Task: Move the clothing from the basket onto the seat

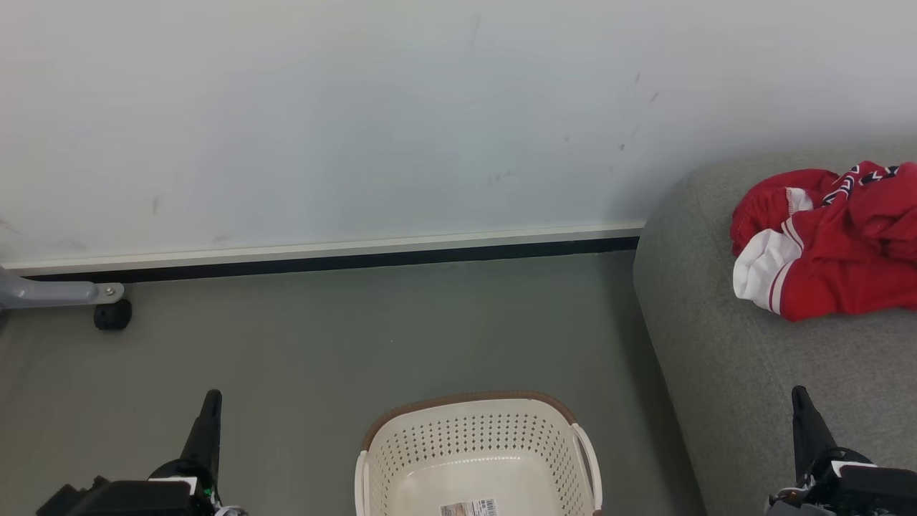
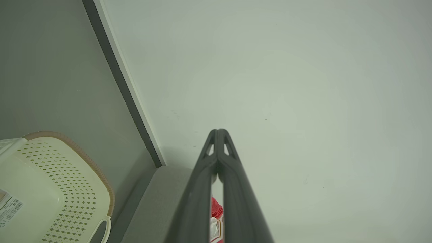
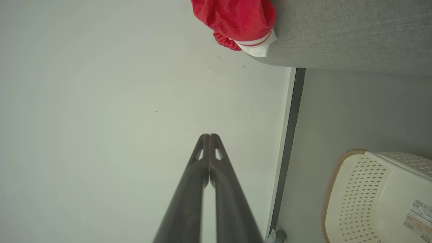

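Note:
Red clothing (image 1: 834, 240) with white bands and dark trim lies crumpled on the grey seat (image 1: 731, 373) at the right; it also shows as clothing (image 3: 238, 20) on the seat (image 3: 344, 33) in the right wrist view, and a sliver of clothing (image 2: 216, 211) between the left fingers. The cream basket (image 1: 476, 437) stands on the floor at bottom centre, holding nothing but a paper label (image 1: 469, 508). My left gripper (image 1: 212, 396) is shut, low left of the basket. My right gripper (image 1: 799, 393) is shut, over the seat's front part. Both hold nothing.
A pale wall with a dark baseboard (image 1: 329, 261) runs behind. A grey metal leg with a black caster (image 1: 112, 314) stands at the far left on the grey floor (image 1: 322, 337). The basket (image 2: 54, 189) sits close to the seat's end.

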Controlling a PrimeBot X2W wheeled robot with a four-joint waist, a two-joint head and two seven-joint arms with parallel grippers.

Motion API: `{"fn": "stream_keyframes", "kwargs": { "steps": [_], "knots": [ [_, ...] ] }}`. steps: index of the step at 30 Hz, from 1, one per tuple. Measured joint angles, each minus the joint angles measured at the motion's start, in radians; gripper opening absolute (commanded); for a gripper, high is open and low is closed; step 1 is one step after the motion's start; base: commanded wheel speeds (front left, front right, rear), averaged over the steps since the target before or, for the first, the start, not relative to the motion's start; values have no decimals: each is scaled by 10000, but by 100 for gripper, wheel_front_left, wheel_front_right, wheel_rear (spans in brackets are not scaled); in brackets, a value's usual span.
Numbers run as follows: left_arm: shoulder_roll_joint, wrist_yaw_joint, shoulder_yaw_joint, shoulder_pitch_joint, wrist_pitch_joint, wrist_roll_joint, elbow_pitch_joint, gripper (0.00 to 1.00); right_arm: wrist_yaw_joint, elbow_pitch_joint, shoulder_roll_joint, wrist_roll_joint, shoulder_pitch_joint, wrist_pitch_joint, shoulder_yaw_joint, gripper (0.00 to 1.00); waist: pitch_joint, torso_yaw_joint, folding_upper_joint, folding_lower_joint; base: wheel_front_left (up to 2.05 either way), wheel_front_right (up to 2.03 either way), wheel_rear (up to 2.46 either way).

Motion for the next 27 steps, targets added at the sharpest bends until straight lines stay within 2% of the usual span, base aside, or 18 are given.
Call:
{"fn": "stream_keyframes", "kwargs": {
  "steps": [27],
  "knots": [
    [0,0,0,0,0,0,-4,0,0,-4,0,0,0,0,0,0,0,0,0,0,0,0,0]
  ]
}}
